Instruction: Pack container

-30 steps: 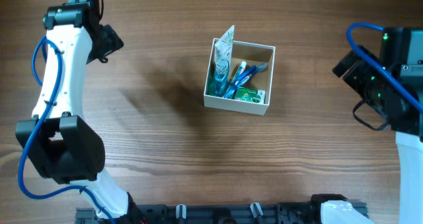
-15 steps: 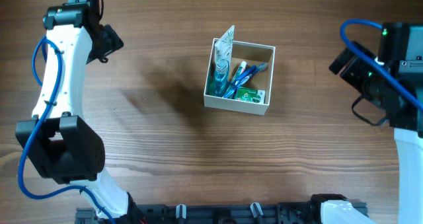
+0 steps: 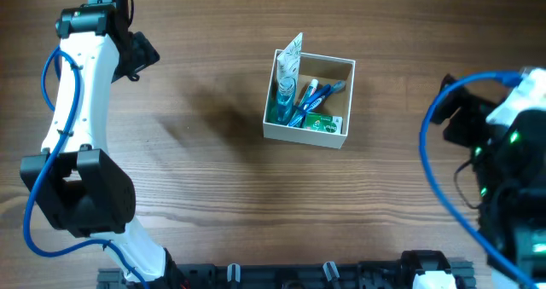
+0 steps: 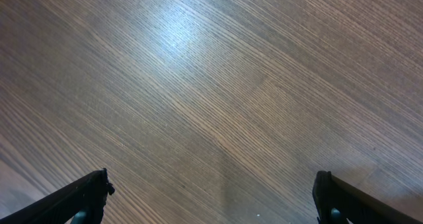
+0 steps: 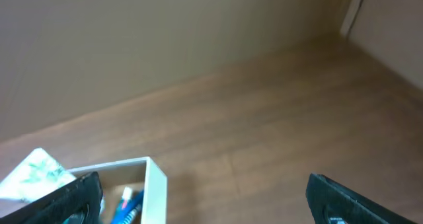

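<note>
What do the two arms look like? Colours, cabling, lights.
Left arm: white link shells, black joint housings, a blue cable looped alongside. Right arm: mostly black with a white shell on top, its own blue cable loop, small green lights glowing on the housing. Jaws on both are black.

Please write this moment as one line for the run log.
container: on table, toiletries inside | left end effector: open, empty, above table | right end effector: open, empty, apart from container
</note>
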